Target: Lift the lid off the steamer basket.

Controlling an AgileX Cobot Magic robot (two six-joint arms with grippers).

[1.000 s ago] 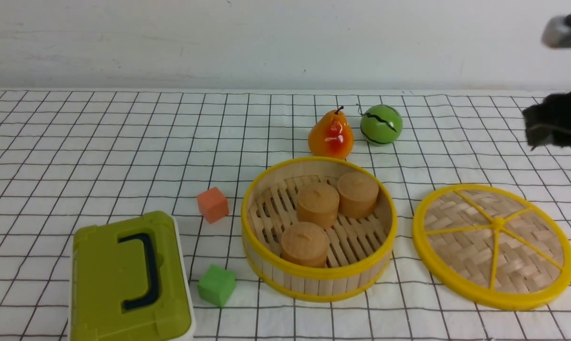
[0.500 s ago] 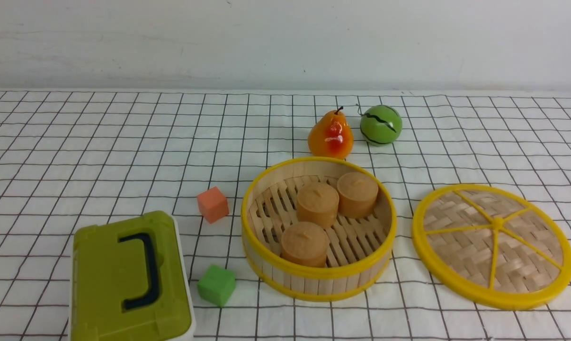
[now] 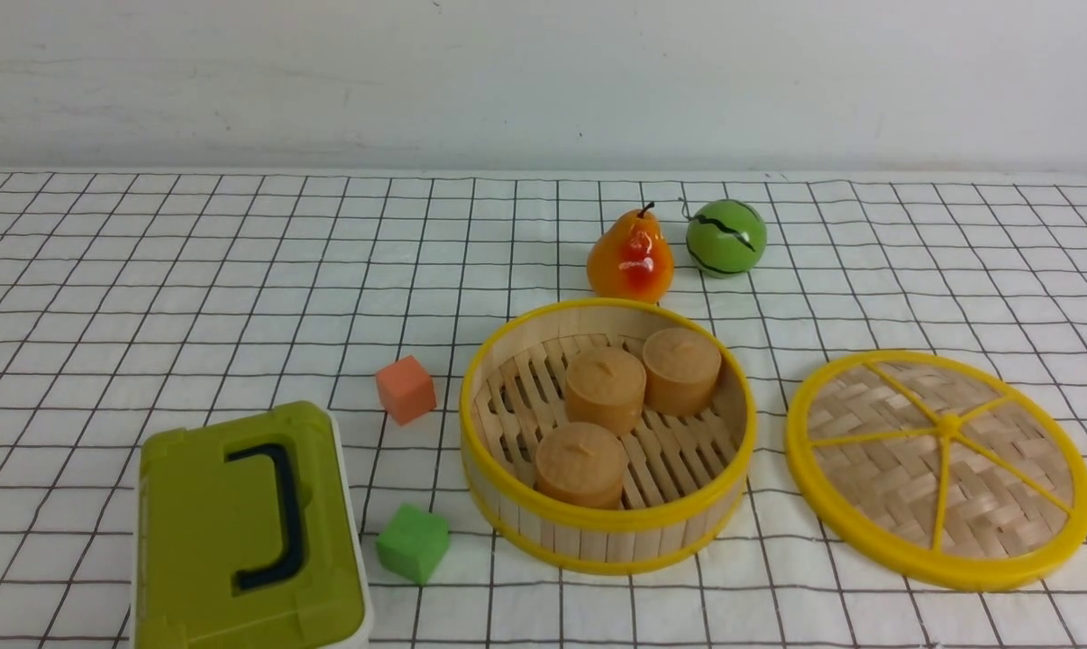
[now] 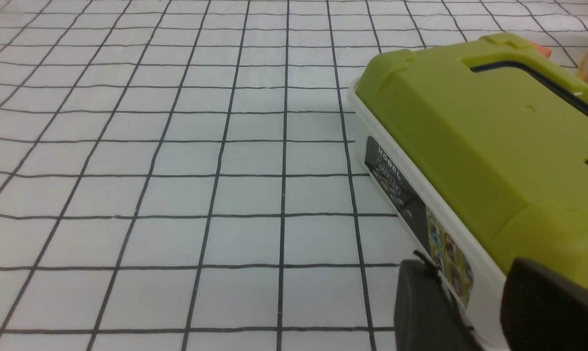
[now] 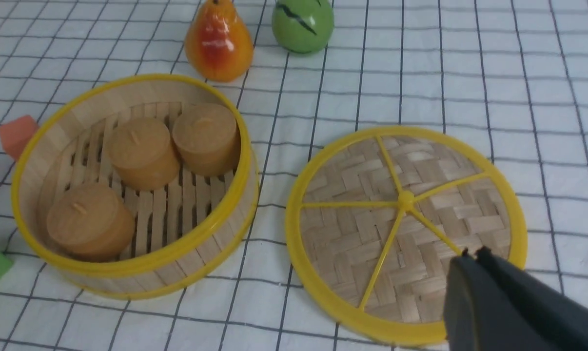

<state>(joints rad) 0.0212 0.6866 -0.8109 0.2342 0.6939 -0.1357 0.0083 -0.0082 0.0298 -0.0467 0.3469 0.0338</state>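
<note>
The lid (image 3: pixel 940 469) lies flat on the cloth just right of the basket (image 3: pixel 598 534), a narrow strip of cloth between them, so I judge it already off. The basket stands open with three tan buns (image 3: pixel 605 388) on its slats. The lid looks light and thin: a stiff yellow rim, and woven bamboo between the spokes that would probably give under pressure. If I had to take it up again I would pinch the rim or the small centre knob (the plastic looks smooth, so a shallow pinch might slip). My right gripper (image 5: pixel 471 253) has its fingers pressed together on nothing. It hangs over the edge of the lid that lies farthest from the pear (image 5: pixel 219 41) behind the basket. My left gripper (image 4: pixel 469 265) has its fingers apart, close by the green box (image 4: pixel 479 136) that sits left of the basket, and I cannot tell whether they touch it. The front view shows neither gripper, though only it takes in the box, the basket and the lid all at once. The right wrist view alone shows my closed fingers, and the left wrist view alone shows the label on the box's side.
</note>
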